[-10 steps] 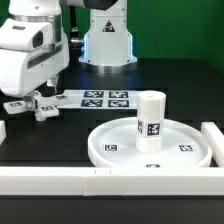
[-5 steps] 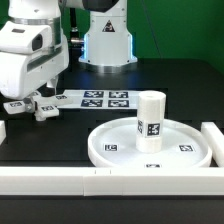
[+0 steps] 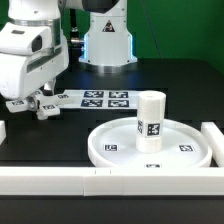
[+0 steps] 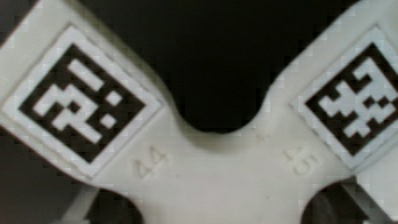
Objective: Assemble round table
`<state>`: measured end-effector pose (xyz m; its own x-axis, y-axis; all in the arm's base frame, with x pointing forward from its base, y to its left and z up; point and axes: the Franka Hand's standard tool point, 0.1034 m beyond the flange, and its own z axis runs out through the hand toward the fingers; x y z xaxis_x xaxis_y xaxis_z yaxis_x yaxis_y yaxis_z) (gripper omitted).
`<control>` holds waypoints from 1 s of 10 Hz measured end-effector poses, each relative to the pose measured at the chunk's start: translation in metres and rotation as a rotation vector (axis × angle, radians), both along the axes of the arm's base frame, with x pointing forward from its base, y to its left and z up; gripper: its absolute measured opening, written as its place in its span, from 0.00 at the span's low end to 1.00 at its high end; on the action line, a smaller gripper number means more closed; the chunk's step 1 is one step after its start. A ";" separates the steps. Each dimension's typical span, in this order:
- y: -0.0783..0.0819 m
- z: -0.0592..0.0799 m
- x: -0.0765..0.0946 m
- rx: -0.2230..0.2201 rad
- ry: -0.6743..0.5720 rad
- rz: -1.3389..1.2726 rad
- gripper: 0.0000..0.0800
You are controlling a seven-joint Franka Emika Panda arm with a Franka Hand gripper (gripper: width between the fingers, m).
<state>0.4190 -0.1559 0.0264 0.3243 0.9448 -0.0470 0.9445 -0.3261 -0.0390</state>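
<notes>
The small cross-shaped piece (image 3: 40, 107) lies on the black table at the exterior view's left. My gripper (image 3: 36, 101) is down on it, with the jaws on either side of its middle. In the wrist view the cross-shaped piece (image 4: 205, 160) fills the picture with two tagged arms, and my gripper (image 4: 214, 208) holds its hub between dark fingertips (image 4: 80, 207). The large rimmed disc (image 3: 110, 145) lies at the front right. The short thick cylinder (image 3: 150, 120) stands upright on its middle.
The marker board (image 3: 98, 98) lies flat just right of the gripper. Long white bars run along the front edge (image 3: 60, 180) and the right side (image 3: 214, 140). The arm's base (image 3: 105, 40) stands behind.
</notes>
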 end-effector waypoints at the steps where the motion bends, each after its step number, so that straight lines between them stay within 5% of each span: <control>1: 0.000 0.000 0.000 0.000 0.000 0.000 0.55; 5: 0.015 0.016 0.014 0.002 0.003 -0.047 0.55; 10: 0.102 0.093 0.073 0.003 0.028 -0.300 0.55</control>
